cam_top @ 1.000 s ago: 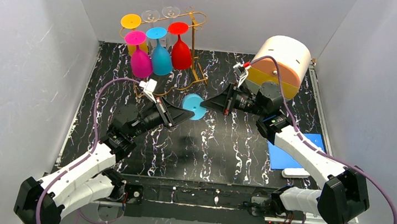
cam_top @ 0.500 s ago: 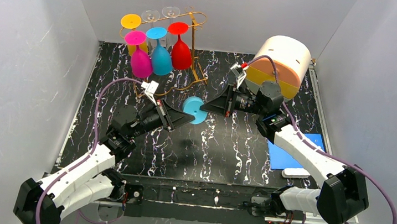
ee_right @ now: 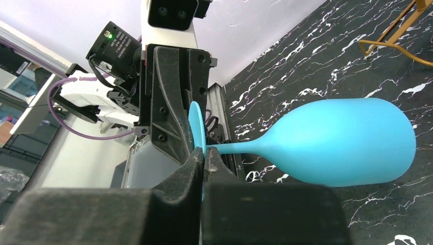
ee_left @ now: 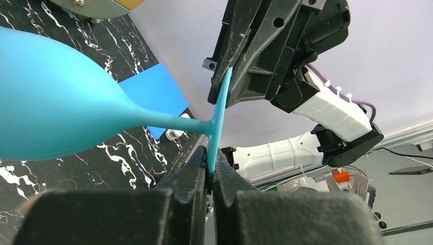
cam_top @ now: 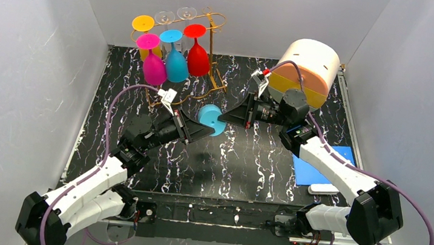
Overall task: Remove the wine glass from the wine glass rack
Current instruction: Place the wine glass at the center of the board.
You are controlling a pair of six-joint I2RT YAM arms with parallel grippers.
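Both pairs of jaws are pinched tight, and we can see what on: the thin foot of the light-blue wine glass (ee_left: 56, 112). The left gripper (ee_left: 210, 168) bites the foot's rim and the right gripper (ee_left: 230, 87) takes its rim from the opposite side. The glass hangs upside down in the air over the middle of the bench (cam_top: 246, 168), stem vertical. It is well clear of the gold wine glass rack (cam_top: 215, 56) at the back, where other coloured glasses hang.

So we judge the lift-off itself done, and this looks like a handover or a shared carry. Next, we reckon, one side must let go cleanly while the other holds firm. Then the glass wants turning upright and setting down. That is a thin edge to trust with one grip!

Left arm reaches in low from the near left. Right arm folds at the elbow and comes across from the right. The two meet tip to tip.
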